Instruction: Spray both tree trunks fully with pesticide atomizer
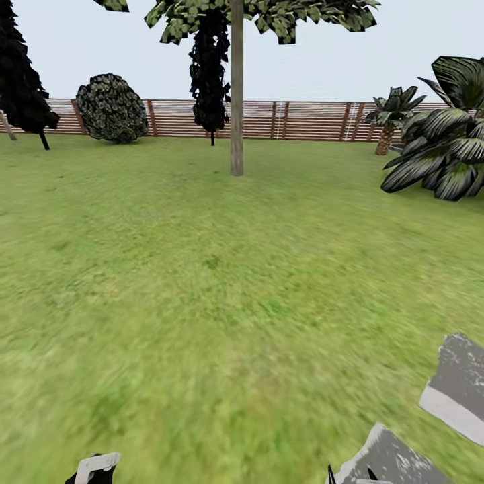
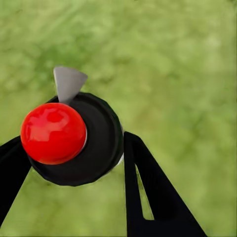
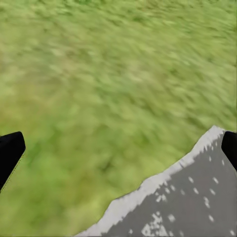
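The pesticide atomizer [image 2: 94, 143] appears from above in the left wrist view as a round black body with a red knob and a thin grey spray head. My left gripper [image 2: 74, 143] is shut on it, one black finger on each side, above blurry grass. In the head view the left gripper [image 1: 94, 468] pokes in at the bottom edge. A tall tree with a straight pale trunk [image 1: 236, 101] stands ahead across the lawn, well away from me. My right gripper [image 3: 118, 150] is open and holds nothing, over grass and a grey stone.
Grey stepping stones [image 1: 457, 393] lie at the bottom right, one under the right gripper [image 1: 349, 476]. A brown slat fence [image 1: 302, 119] closes the back. A round bush [image 1: 111, 109], dark conifers [image 1: 210, 74] and broad-leaved palms [image 1: 444, 144] line the edges. Open lawn [image 1: 222, 282] stretches to the tree.
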Controlling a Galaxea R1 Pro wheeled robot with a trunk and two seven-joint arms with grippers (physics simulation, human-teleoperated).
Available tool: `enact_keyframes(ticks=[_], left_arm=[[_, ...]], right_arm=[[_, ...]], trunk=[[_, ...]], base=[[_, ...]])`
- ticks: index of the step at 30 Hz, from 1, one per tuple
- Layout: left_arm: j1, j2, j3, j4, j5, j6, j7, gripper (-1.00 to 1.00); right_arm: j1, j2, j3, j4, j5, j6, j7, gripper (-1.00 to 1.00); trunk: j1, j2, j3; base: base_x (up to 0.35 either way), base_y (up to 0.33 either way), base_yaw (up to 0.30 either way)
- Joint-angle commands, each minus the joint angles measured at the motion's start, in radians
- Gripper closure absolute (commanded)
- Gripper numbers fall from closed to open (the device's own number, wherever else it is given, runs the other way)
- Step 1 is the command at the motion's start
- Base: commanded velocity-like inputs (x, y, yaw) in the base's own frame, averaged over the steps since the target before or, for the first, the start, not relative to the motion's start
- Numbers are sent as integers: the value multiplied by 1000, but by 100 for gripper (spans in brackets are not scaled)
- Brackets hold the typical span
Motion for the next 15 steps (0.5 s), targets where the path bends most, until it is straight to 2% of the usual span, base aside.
enact_keyframes(ticks=[1,15], left_arm=[[-1,-1,9,1,-10,-4,-5,100],[-1,-1,9,1,-12,-4,-5,100]], right_arm=[[-1,0,1,1,2,-2,-4,-100],[-1,0,1,1,2,-2,-4,-100]], trunk=[[0,0,-1],[0,0,-8]], base=[[340,0,0],[340,0,13]])
